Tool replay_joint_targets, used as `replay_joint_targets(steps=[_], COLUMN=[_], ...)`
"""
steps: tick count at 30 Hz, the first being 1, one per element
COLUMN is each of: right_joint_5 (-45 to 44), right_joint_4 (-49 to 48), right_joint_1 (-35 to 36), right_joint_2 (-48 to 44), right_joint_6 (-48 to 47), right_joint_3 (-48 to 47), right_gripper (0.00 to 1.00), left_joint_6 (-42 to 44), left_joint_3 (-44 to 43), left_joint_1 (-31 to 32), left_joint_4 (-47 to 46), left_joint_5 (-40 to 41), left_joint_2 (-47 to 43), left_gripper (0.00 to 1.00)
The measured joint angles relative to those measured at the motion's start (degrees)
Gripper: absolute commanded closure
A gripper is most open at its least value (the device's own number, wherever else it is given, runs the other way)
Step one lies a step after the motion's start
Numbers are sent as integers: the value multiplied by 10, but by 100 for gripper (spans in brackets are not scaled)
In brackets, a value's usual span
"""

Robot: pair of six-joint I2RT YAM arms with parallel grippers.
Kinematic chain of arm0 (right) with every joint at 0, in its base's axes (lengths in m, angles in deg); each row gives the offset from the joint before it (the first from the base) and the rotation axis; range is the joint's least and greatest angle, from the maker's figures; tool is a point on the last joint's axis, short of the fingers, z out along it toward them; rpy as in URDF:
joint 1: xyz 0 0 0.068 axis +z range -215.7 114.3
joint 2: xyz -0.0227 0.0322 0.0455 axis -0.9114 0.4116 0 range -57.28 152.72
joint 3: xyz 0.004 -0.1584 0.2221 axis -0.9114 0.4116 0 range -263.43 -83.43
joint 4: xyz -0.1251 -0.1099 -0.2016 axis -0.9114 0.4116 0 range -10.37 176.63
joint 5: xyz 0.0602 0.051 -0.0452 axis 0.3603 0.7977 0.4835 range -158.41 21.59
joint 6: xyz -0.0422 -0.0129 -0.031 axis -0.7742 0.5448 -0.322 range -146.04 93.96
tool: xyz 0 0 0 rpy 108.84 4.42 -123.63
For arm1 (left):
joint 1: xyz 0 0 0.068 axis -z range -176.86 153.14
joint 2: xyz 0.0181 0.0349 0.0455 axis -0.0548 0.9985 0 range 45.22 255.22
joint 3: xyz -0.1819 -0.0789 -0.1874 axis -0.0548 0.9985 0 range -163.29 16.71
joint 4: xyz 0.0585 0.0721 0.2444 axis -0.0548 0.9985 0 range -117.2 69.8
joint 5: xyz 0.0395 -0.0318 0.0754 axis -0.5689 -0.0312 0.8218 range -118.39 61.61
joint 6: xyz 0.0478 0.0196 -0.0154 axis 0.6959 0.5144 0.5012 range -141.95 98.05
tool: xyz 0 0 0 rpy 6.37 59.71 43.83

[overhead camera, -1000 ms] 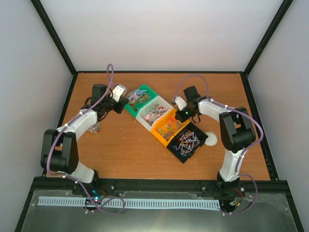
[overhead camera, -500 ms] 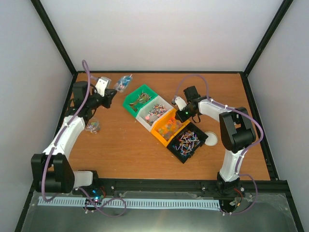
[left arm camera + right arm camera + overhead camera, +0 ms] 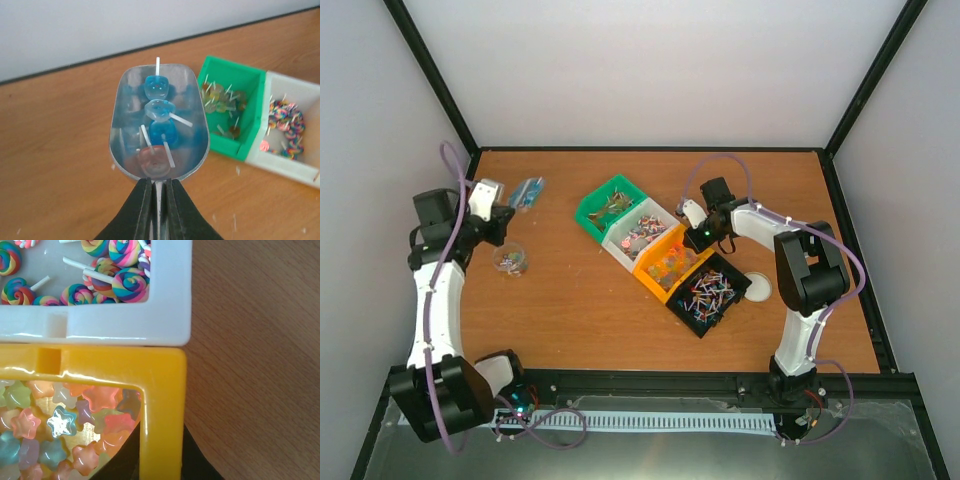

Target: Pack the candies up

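Note:
My left gripper point(image 3: 506, 206) is shut on the handle of a metal scoop point(image 3: 529, 190) and holds it above the table's far left. In the left wrist view the scoop point(image 3: 127, 115) holds a few blue stick candies point(image 3: 159, 107) and a pink one point(image 3: 154, 160), with the gripper point(image 3: 159, 200) closed below it. My right gripper point(image 3: 696, 230) is shut on the wall of the orange-yellow bin point(image 3: 650, 272). In the right wrist view the fingers point(image 3: 197, 460) straddle that wall point(image 3: 162, 415), next to star candies point(image 3: 60, 425).
Four bins lie in a diagonal row: green point(image 3: 588, 215), white point(image 3: 620, 250), orange-yellow, and black point(image 3: 682, 310) with multicoloured sticks. A small clear cup point(image 3: 509, 260) holding a few candies stands near the left arm. A white round lid point(image 3: 757, 287) lies right of the black bin.
My left arm has swung left with the loaded scoop, from beside the green bin to the table's far left. The right arm has not moved.

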Motion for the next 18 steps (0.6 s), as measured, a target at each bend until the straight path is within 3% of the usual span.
replay_joint_targets(steps=[12, 18], right_joint_5=[0, 1], right_joint_4=[9, 16], right_joint_1=[-2, -3], right_joint_2=[4, 8], right_joint_6=[-6, -11], right_joint_3=[-8, -14], right_gripper=[97, 97], left_joint_6=[210, 298], left_joint_3=[-5, -1], left_joint_1=[-226, -268], left_joint_4=[239, 306], left_joint_5=[-43, -42], left_joint_2=[-55, -61], left_gripper=[99, 99])
